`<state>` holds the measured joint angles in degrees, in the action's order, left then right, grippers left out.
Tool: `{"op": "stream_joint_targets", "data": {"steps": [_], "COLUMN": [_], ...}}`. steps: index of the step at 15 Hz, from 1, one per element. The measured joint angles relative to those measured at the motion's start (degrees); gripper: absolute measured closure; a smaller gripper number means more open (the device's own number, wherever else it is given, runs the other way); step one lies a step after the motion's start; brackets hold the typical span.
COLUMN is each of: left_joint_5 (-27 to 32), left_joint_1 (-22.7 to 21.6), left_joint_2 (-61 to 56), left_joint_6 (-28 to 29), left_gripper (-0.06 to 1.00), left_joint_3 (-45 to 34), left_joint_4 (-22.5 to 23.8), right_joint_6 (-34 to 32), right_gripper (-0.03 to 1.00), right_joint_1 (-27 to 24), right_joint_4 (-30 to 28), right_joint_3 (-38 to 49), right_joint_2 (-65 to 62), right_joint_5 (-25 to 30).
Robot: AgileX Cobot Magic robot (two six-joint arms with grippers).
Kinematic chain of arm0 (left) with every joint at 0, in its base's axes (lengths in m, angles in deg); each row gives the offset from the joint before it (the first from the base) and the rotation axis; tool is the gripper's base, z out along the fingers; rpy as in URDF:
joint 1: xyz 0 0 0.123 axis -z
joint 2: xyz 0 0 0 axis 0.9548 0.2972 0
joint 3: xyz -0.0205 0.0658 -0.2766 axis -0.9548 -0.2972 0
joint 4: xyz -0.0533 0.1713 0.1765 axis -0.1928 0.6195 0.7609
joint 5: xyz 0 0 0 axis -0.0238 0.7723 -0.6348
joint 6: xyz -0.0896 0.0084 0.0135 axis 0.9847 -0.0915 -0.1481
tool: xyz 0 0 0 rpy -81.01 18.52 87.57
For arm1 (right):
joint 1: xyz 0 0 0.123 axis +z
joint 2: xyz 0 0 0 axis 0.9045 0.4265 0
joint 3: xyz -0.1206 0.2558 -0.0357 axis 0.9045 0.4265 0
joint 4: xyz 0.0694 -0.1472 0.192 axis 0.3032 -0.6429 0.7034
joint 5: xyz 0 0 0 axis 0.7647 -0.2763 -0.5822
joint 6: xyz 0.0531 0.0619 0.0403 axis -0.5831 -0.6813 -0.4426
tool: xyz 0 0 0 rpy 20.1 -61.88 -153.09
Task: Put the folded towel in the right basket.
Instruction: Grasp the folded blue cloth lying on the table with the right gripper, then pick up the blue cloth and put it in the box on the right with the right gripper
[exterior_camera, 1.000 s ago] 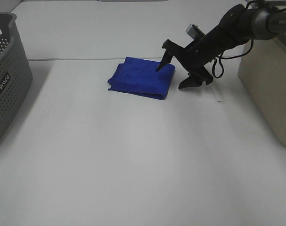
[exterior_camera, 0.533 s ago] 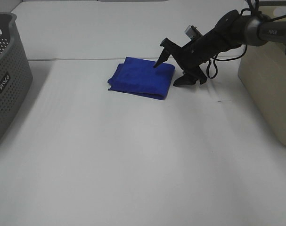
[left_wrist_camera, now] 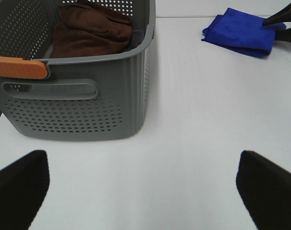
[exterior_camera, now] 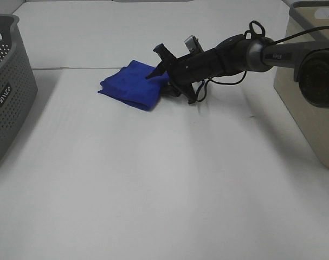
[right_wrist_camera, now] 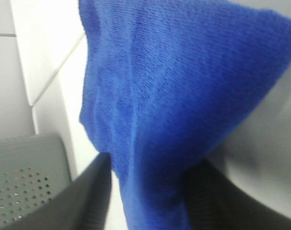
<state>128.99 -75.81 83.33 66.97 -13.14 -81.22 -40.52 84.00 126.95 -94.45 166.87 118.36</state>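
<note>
The folded blue towel (exterior_camera: 129,86) lies bunched on the white table, left of centre at the back; it also shows in the left wrist view (left_wrist_camera: 241,36). My right gripper (exterior_camera: 162,82) reaches across from the right and is shut on the towel's right edge, one finger above and one below. In the right wrist view the towel (right_wrist_camera: 174,96) fills much of the frame. The beige right basket (exterior_camera: 316,81) stands at the right edge. My left gripper (left_wrist_camera: 143,191) is open and empty, well above the table beside the grey basket.
A grey perforated basket (exterior_camera: 7,81) stands at the left edge; in the left wrist view it (left_wrist_camera: 87,76) holds a brown towel (left_wrist_camera: 92,33). A seam in the table (exterior_camera: 72,68) runs along the back behind the towel.
My right gripper has moved left into the towel and closed on its right edge. The towel has slid left and bunched up.
</note>
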Motion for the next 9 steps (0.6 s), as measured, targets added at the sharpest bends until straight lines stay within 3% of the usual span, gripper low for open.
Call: {"op": "stream_joint_targets", "data": {"steps": [2, 3, 9], "left_joint_5": [0.0, 0.0, 0.0], "left_joint_1": [0.0, 0.0, 0.0], "left_joint_2": [0.0, 0.0, 0.0], "left_joint_6": [0.0, 0.0, 0.0], "left_gripper": [-0.04, -0.04, -0.04], "left_joint_3": [0.0, 0.0, 0.0], "left_joint_4": [0.0, 0.0, 0.0], "right_joint_6": [8.08, 11.12, 13.06], "right_gripper": [0.86, 0.93, 0.93], "right_joint_1": [0.29, 0.29, 0.23], "right_joint_4": [11.52, 14.9, 17.88], "right_joint_3": [0.0, 0.0, 0.06], "right_joint_2": [0.06, 0.06, 0.06], "right_joint_5": [-1.03, -1.09, 1.66]}}
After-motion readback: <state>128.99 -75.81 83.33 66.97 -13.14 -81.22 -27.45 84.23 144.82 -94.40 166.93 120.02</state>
